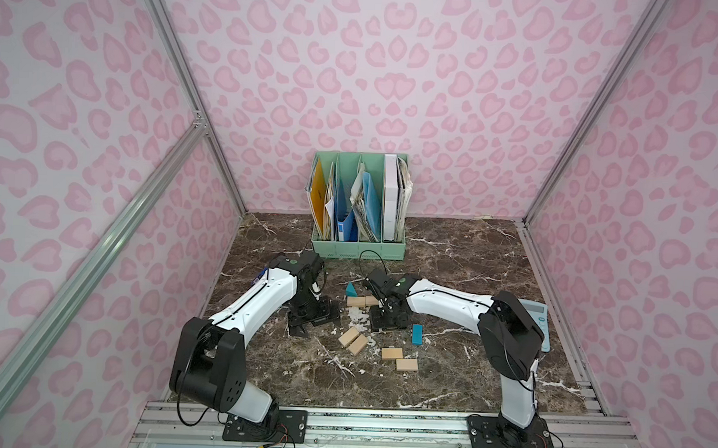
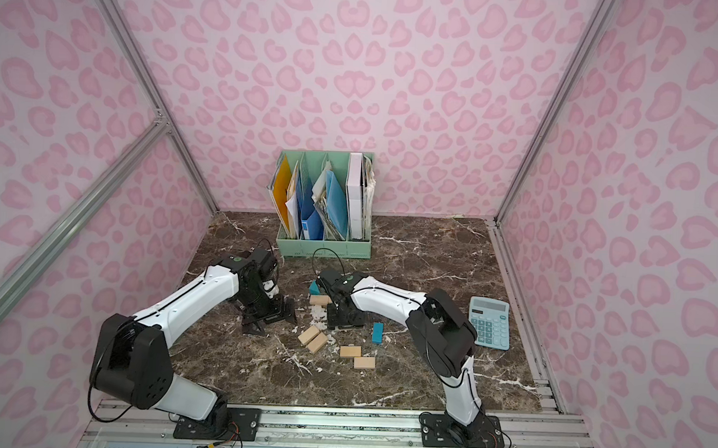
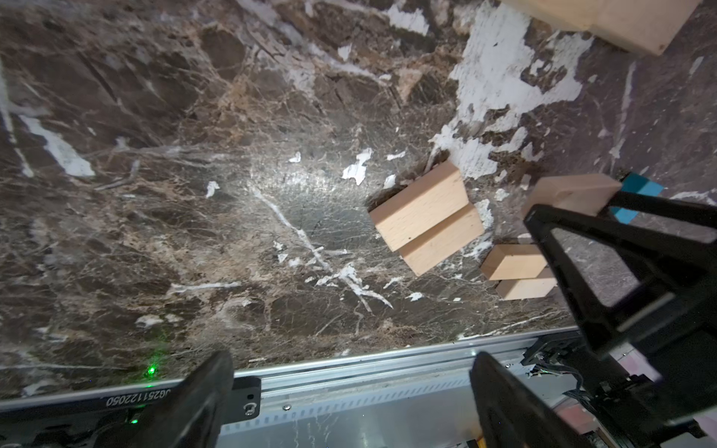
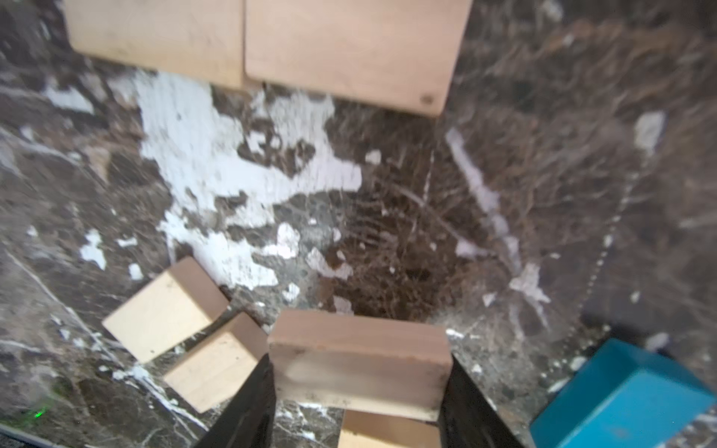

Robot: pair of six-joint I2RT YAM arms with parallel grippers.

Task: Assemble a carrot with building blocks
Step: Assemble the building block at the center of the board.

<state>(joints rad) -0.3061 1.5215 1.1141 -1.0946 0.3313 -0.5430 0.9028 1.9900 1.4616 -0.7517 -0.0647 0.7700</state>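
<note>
Mounted on the metal rail (image 1: 382, 425) along the bottom edge in both top views, the left arm (image 1: 258, 299) and right arm (image 1: 449, 304) are seen reaching up-frame over the dark marble table (image 1: 493, 256). At the upper centre of the table a green file organiser (image 1: 358, 250) is stood against the pink wall (image 1: 396, 89), and a pale blue calculator (image 2: 489, 328) is laid near the right edge. The left gripper (image 1: 315, 321) is held left of centre, its jaws spread wide with nothing between them. The right gripper (image 4: 359, 374) is clamped on a tan block (image 4: 361, 360), gripped by its two ends, at the centre of the frame. Around it the loose pieces are spread: a row of two tan blocks (image 1: 356, 302) just above, a teal triangle (image 1: 351, 290) just beside that row's upper left, a slanted pair (image 1: 353, 340) at lower left, a stepped pair (image 1: 399, 359) below, and a teal rectangular block (image 1: 417, 335) to the right.
</note>
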